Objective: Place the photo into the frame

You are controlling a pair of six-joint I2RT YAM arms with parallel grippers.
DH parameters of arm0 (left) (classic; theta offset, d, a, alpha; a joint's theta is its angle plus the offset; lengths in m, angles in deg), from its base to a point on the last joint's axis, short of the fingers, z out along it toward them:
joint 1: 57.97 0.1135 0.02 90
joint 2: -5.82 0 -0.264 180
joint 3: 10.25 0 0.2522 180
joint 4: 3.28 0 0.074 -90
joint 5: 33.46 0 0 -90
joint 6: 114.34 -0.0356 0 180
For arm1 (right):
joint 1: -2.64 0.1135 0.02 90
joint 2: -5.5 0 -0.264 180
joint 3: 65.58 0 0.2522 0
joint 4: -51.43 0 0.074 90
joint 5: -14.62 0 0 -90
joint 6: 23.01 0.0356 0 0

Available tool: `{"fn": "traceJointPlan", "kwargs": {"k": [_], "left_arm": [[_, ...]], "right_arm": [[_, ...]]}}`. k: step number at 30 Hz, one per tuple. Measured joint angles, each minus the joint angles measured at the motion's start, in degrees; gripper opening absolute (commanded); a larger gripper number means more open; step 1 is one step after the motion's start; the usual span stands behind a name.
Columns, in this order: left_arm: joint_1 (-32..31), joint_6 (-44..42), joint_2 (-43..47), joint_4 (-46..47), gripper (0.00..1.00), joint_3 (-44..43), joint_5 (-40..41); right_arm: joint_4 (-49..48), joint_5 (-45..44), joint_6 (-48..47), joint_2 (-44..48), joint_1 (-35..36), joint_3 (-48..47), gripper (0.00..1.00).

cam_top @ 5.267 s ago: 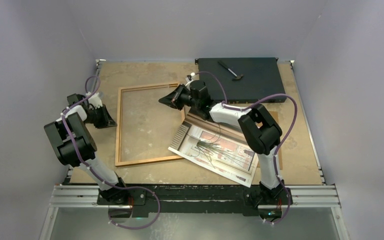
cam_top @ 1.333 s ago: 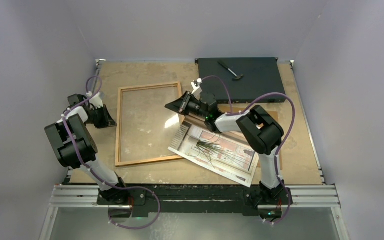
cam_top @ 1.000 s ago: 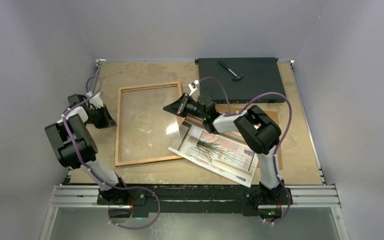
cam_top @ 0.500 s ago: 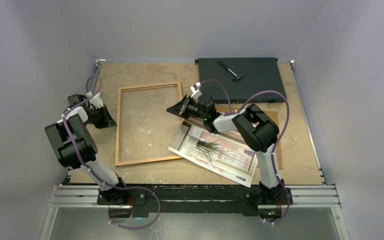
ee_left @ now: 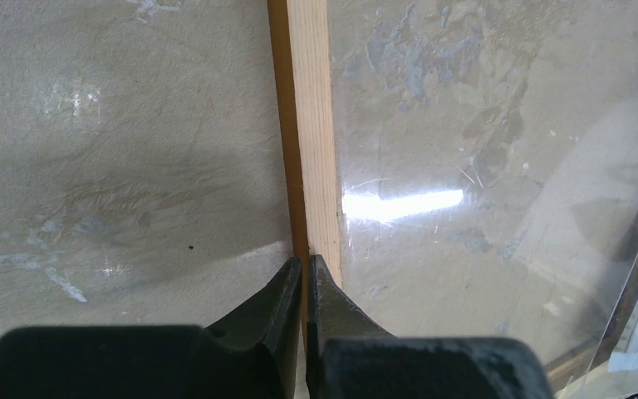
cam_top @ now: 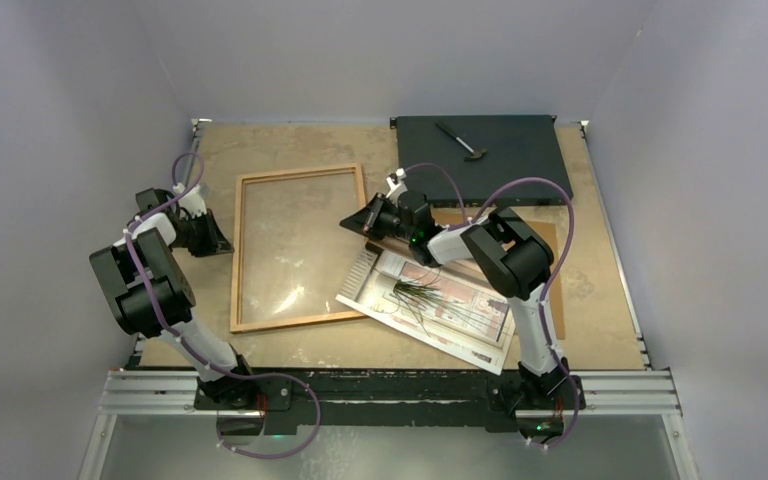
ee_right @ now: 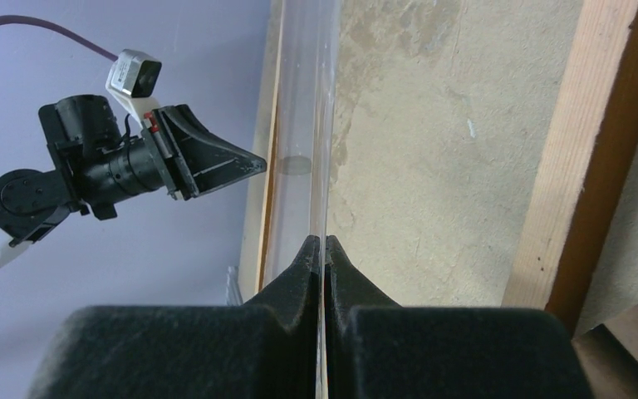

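Note:
The orange-brown wooden frame (cam_top: 290, 322) lies flat, left of centre. My right gripper (cam_top: 348, 222) is shut on the right edge of the clear pane (cam_top: 300, 250), holding that edge slightly raised over the frame's right rail; the pane shows edge-on in the right wrist view (ee_right: 322, 125) between the shut jaws (ee_right: 324, 241). My left gripper (cam_top: 225, 243) is shut, its tips (ee_left: 306, 262) against the frame's left rail (ee_left: 316, 125). The photo (cam_top: 450, 305) lies picture side up to the right, overlapping the frame's lower right corner.
A brown hardboard sheet (cam_top: 552, 240) lies under the photo. A black flat box (cam_top: 500, 165) with a small tool (cam_top: 460, 140) on it sits at the back right. Grey walls close in the table on three sides.
My right gripper has shifted a little to the right and nearer with the pane's edge, and the pane's reflection has moved. The left arm, frame and photo have not moved.

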Motion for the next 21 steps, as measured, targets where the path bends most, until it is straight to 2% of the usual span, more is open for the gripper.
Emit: {"fn": "traceJointPlan", "kwargs": {"k": [16, 21], "left_arm": [[0.0, 0.0, 0.0, -0.1, 0.03, 0.0, 0.0], [0.0, 0.0, 0.0, 0.0, 0.03, 0.0, 0.0]], "right_arm": [[0.7, -0.2, -0.7, 0.0, -0.6, 0.0, 0.0], [-3.8, -0.6, -1.1, 0.0, -0.6, 0.8, 0.0]]}}
